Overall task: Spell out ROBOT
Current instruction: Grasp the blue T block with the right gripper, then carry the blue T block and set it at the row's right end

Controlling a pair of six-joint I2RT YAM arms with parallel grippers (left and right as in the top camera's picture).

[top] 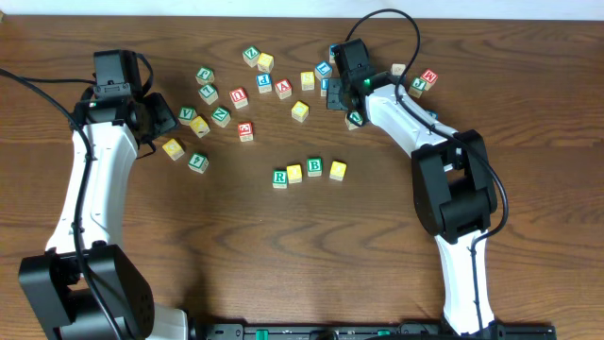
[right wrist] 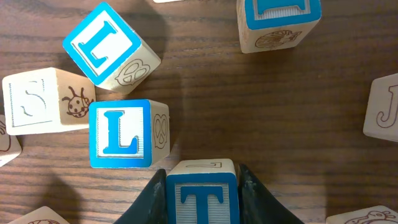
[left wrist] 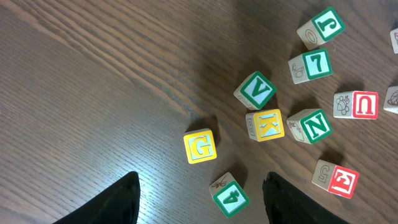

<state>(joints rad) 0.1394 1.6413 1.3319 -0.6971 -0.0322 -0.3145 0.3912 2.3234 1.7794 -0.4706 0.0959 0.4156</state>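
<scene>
My left tool (left wrist: 200,202) hung part open over the bench (left wrist: 81,93), up and left of the R block (top: 279,178), gripping nothing. A G block (left wrist: 200,146) and a 4 block (left wrist: 231,195) lay below it. The R block began a short row: R, a yellow block (top: 294,173) whose letter I could not read, the B block (top: 314,167), then a second yellow one (top: 337,170). Up and right of the R block, my right tool (right wrist: 202,186) was clamped on the T block (right wrist: 203,205), a finger on each side. An L block (right wrist: 121,134) stood just left of the T.
</scene>
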